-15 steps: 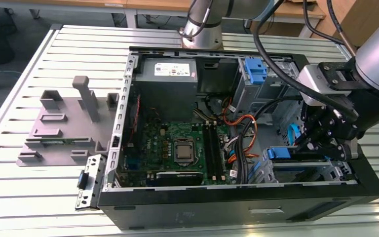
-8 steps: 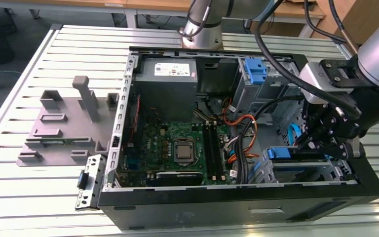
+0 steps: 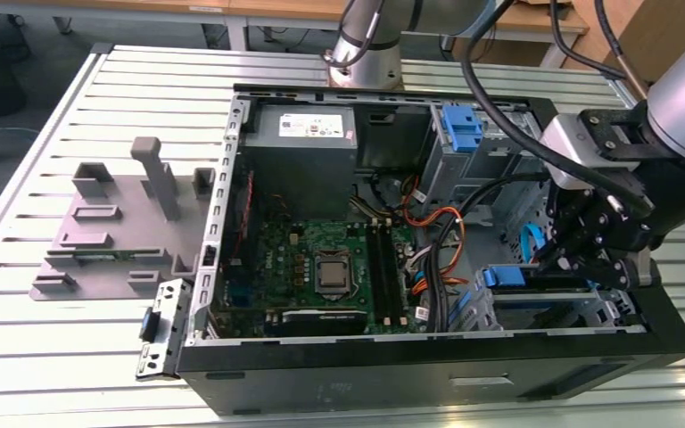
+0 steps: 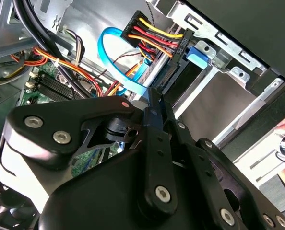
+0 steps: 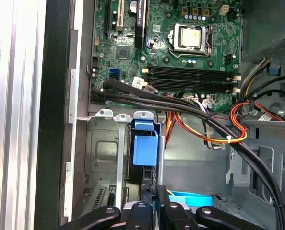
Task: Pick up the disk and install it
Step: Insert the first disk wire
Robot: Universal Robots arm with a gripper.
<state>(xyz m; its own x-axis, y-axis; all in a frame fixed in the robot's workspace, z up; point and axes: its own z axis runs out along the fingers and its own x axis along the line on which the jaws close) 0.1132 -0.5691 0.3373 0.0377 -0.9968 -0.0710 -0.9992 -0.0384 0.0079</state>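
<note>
Blue-framed, the disk (image 5: 145, 151) stood on edge in the drive cage (image 3: 557, 308) at the front corner of the computer case (image 3: 438, 357), seemingly part-seated. The gripper (image 5: 154, 203) hung just above it, jaws nearly together around its upper edge. Installing seemed underway; seating it fully would call for a straight, steady push.

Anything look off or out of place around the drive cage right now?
Nothing looks damaged or spilled. The disk stands on edge in the metal drive cage of the open case, with the gripper at its edge. Loose cables run close beside the cage but don't cross the slot.
</note>
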